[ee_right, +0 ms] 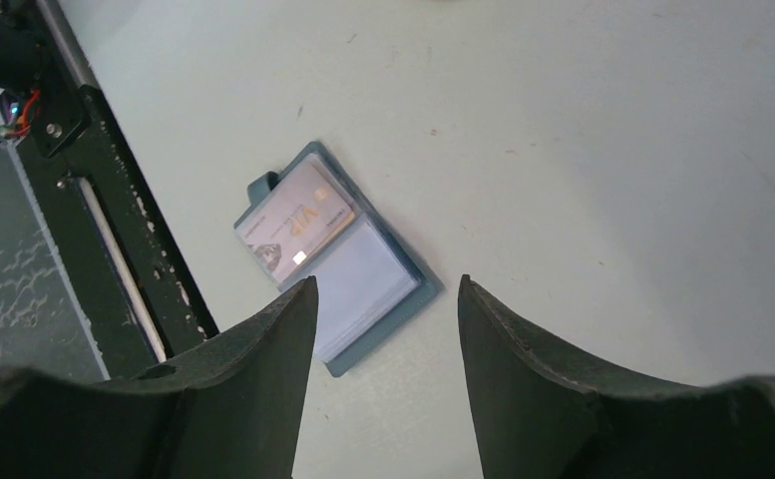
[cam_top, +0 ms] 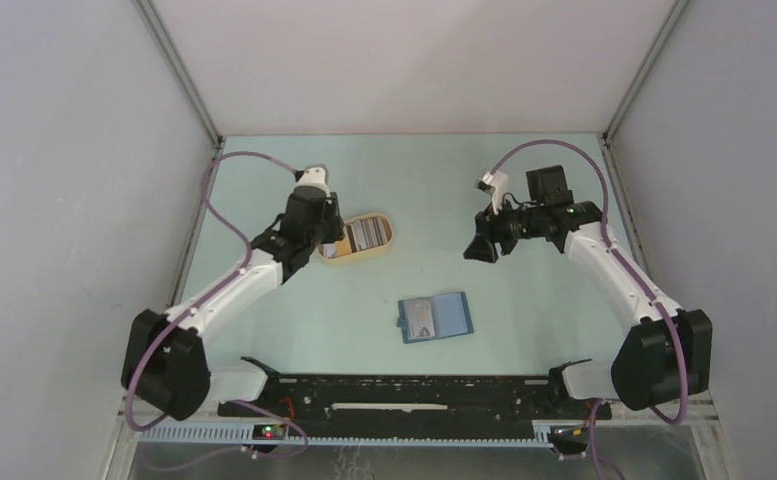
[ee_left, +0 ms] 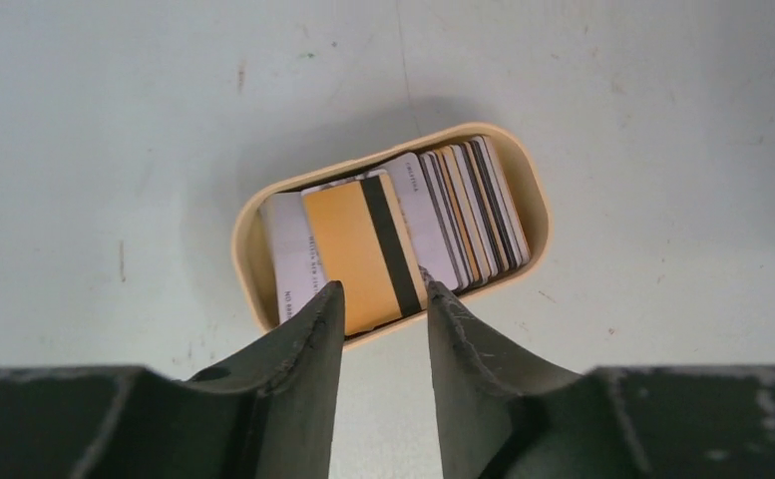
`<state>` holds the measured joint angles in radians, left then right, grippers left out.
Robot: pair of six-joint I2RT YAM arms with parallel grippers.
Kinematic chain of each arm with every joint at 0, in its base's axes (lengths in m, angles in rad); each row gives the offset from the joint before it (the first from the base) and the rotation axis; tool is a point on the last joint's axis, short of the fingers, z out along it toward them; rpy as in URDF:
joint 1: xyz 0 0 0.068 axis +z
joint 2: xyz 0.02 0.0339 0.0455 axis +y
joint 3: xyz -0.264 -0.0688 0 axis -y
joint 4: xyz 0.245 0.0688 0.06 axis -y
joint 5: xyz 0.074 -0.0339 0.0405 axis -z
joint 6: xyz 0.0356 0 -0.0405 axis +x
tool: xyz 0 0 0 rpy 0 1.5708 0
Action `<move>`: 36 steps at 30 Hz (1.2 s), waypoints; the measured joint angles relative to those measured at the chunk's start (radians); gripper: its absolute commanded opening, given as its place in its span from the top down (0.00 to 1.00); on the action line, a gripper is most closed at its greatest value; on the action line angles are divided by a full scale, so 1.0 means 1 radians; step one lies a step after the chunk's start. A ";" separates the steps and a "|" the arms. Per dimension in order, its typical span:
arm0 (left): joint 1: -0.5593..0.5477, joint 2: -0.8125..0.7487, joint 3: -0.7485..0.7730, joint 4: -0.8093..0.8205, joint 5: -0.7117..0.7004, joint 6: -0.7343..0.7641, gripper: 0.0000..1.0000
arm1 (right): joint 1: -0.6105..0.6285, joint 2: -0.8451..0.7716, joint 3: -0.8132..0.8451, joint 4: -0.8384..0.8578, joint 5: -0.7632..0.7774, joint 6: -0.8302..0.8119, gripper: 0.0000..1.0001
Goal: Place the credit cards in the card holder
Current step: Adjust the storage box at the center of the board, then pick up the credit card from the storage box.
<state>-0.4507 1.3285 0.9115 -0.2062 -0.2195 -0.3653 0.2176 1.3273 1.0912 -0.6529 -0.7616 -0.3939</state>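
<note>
The credit cards stand stacked in a tan oval tray, with a yellow-orange card with a black stripe lying flat on top. My left gripper hangs above the tray's near rim, open, with nothing between its fingers. The card holder lies open on the table in front of the arms' bases. A pale card sits in one of its halves, and the other half shows light blue slots. My right gripper is open and empty, raised above the table to the right of the card holder.
The tan tray sits left of centre, partly under my left gripper. My right gripper is off to the right. A black rail runs along the near edge. Grey walls close in the sides and back.
</note>
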 measured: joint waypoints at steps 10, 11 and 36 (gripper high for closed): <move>0.171 -0.218 -0.245 0.148 0.055 -0.084 0.20 | 0.280 0.320 0.382 -0.027 0.025 0.055 0.39; 0.188 -0.233 -0.270 0.157 0.065 -0.092 0.16 | 0.299 0.366 0.439 -0.021 0.029 0.070 0.39; 0.342 -0.270 -0.503 0.439 0.312 -0.185 0.10 | 0.336 0.872 1.051 -0.151 0.069 0.304 0.35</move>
<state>-0.1085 1.0588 0.4088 0.2325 0.0925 -0.5503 0.5541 2.1998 2.1426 -0.8043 -0.6930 -0.0898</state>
